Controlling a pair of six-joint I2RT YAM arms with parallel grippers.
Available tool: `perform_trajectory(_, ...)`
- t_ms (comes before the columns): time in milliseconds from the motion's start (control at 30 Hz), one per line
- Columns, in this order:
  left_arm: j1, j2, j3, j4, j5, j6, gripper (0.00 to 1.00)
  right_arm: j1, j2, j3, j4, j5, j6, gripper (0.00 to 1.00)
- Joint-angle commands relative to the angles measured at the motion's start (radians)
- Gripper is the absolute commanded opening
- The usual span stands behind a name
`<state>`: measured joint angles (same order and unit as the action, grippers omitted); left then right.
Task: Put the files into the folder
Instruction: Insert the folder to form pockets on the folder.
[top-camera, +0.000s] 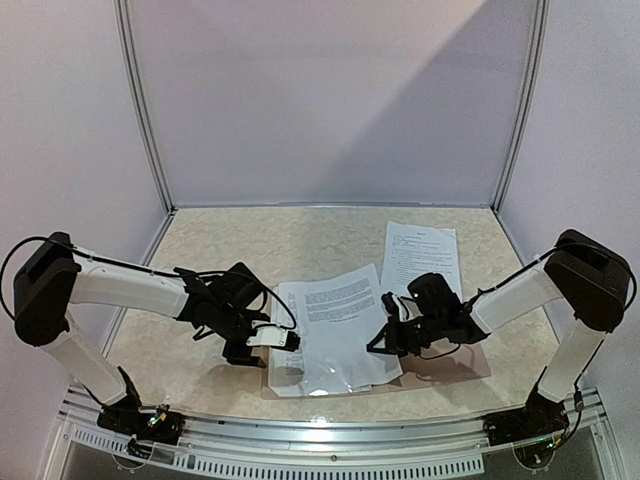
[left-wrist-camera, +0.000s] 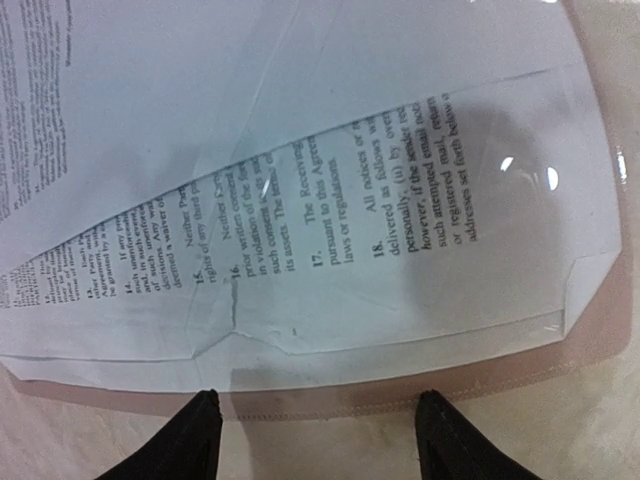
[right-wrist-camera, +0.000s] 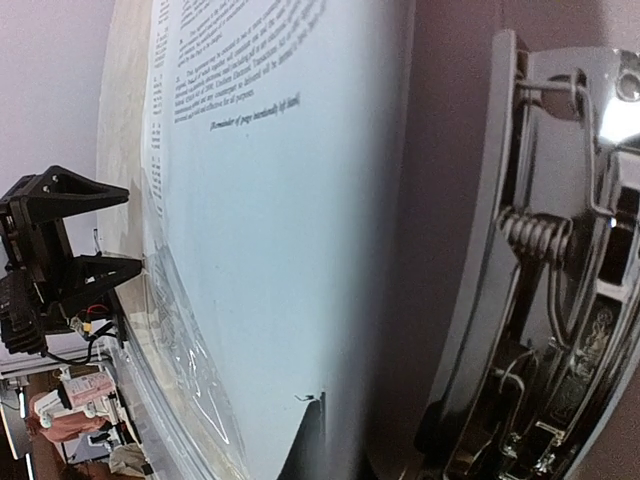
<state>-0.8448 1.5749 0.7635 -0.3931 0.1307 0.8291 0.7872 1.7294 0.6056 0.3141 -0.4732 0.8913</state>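
The tan folder (top-camera: 466, 368) lies open near the table's front edge. The files (top-camera: 335, 325) lie on it, their lower part under the clear plastic sleeve (top-camera: 325, 378). One more printed sheet (top-camera: 421, 255) lies at the back right. My left gripper (top-camera: 272, 345) is open and empty at the files' left edge; in the left wrist view its fingertips (left-wrist-camera: 195, 435) stand just outside the sleeve's seam, with the files (left-wrist-camera: 330, 200) beyond. My right gripper (top-camera: 386, 338) is at the files' right edge, and its finger (right-wrist-camera: 318, 440) looks closed on the sheet (right-wrist-camera: 280, 250) beside the metal clip (right-wrist-camera: 560, 300).
The booth's walls and metal posts (top-camera: 145, 110) close in the table on three sides. The metal rail (top-camera: 330, 432) with both arm bases runs along the front. The left gripper (right-wrist-camera: 60, 260) shows across the paper in the right wrist view.
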Motion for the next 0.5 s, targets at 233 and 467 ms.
perform_trajectory(233,-0.013,0.051,-0.047,0.025,-0.026,-0.005,0.66,0.024,0.041,0.109,0.003,0.058,0.066,0.00)
perform_trajectory(467,-0.013,0.051,-0.057,0.033,-0.040,-0.003,0.66,0.024,0.086,0.152,-0.015,0.064,0.031,0.00)
